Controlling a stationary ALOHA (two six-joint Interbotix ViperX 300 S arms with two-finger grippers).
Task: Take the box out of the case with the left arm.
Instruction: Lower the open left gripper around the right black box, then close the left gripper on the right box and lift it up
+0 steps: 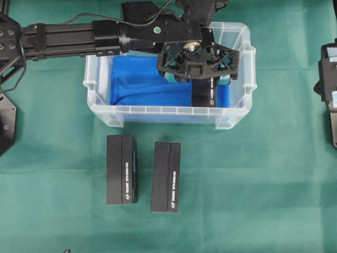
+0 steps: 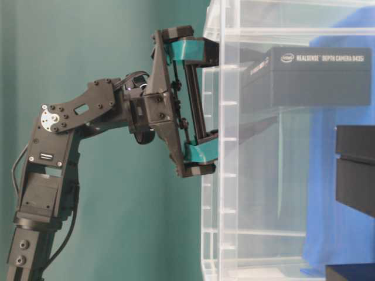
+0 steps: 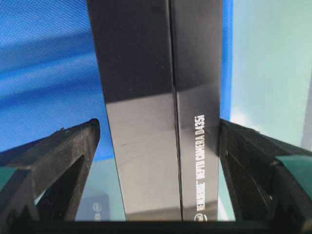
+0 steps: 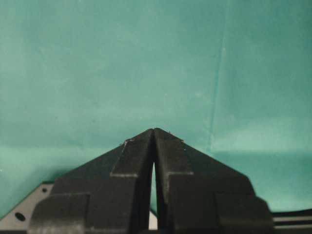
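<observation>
The case (image 1: pixel 158 110) is a clear plastic tub with a blue cloth (image 1: pixel 142 84) on its floor. A black box (image 1: pixel 202 94) with white lettering stands in its right half. My left gripper (image 1: pixel 197 79) reaches down into the case and straddles this box. In the left wrist view the box (image 3: pixel 161 122) fills the space between the fingers (image 3: pixel 68 156); blue shows between the left finger and the box, while the right finger sits at its edge. The left gripper (image 3: pixel 158 124) is open. The right gripper (image 4: pixel 154 131) is shut and empty over green cloth.
Two more black boxes (image 1: pixel 122 168) (image 1: pixel 166 176) lie on the green table cloth just in front of the case. The left arm's long segment (image 1: pixel 63 37) runs along the case's far left side. The right arm (image 1: pixel 329 89) rests at the right edge.
</observation>
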